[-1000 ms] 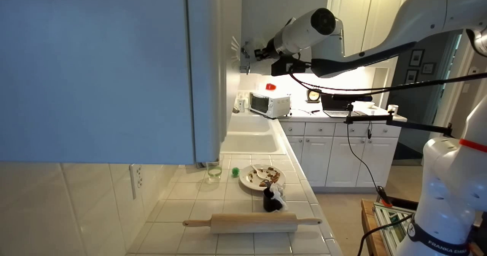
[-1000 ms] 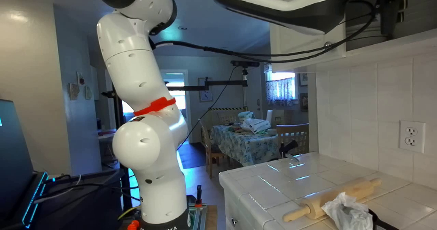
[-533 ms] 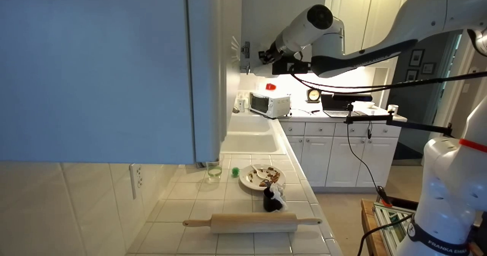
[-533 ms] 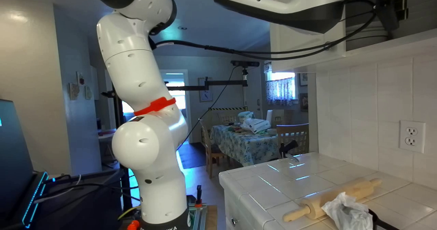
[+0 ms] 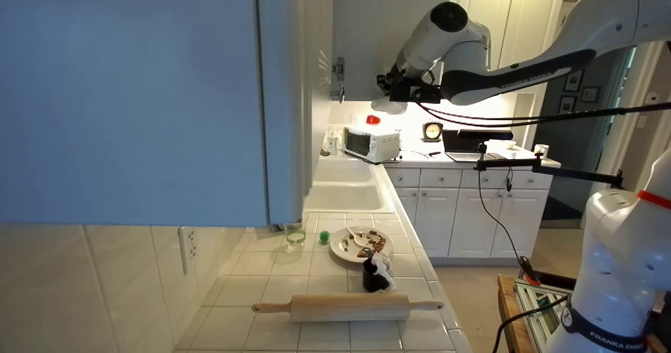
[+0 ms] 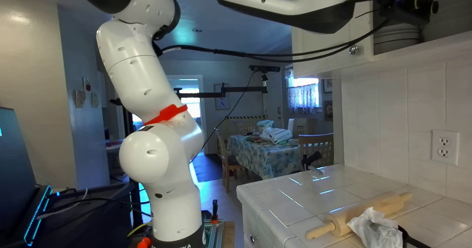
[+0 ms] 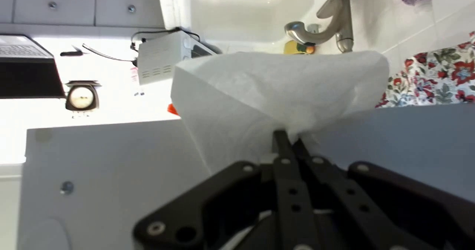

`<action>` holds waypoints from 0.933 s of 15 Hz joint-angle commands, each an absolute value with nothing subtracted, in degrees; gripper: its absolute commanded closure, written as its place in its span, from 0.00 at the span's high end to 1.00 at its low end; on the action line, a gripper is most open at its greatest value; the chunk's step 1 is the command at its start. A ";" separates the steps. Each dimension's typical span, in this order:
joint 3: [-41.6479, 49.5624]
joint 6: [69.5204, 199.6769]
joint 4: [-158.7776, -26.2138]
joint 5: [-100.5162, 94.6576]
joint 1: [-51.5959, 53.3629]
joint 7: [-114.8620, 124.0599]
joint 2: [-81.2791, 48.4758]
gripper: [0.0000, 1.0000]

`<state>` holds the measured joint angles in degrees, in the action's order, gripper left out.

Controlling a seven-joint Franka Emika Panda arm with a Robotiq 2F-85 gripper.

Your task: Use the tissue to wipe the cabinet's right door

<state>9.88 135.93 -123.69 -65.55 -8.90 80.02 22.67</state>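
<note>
1. The claw [image 7: 291, 140] is closed on the tissue [image 7: 274, 94]: its two black fingertips pinch a gathered bit, and the rest spreads out beyond them as a loose white sheet.
2. The right door [image 5: 367, 22], a plain pale grey panel, stands open in an exterior view, with a metal hinge [image 5: 339, 68] at its left edge there. The arm [image 5: 576, 43] hides part of it.
3. In the wrist view, which is upside down, the tissue lies across the line of the door's bottom edge. Whether the two touch, I cannot tell.
4. In an exterior view the tissue [image 5: 389, 106] hangs below the claw, level with that bottom edge.
5. On the white-tiled tabletop [image 5: 283, 285] lie a rolling pin [image 5: 348, 308] and, near it, a black container [image 5: 371, 279] with a crumpled white wad [image 5: 385, 271]. Whether the wad sits in or against the container is unclear.
6. Behind these is a plate [image 5: 335, 247] with food bits and a white spoon [image 5: 358, 237]. A green ball [image 5: 324, 237] sits between the plate and a glass [image 5: 295, 237].
7. Farther back are the sink [image 5: 346, 198] and a white oven [image 5: 387, 146].
8. In an exterior view, dishes [image 6: 396, 34] show inside the cabinet [image 6: 424, 51].
</note>
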 commanded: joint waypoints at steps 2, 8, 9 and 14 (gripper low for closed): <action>9.56 132.51 -129.52 -59.74 -10.28 77.92 28.79 0.00; 5.74 136.59 -132.24 -61.17 -7.92 74.43 29.05 0.00; 5.05 137.58 -132.21 -61.04 -7.31 73.74 28.34 0.00; 2.41 146.19 -131.90 -61.62 -4.60 69.85 25.04 0.00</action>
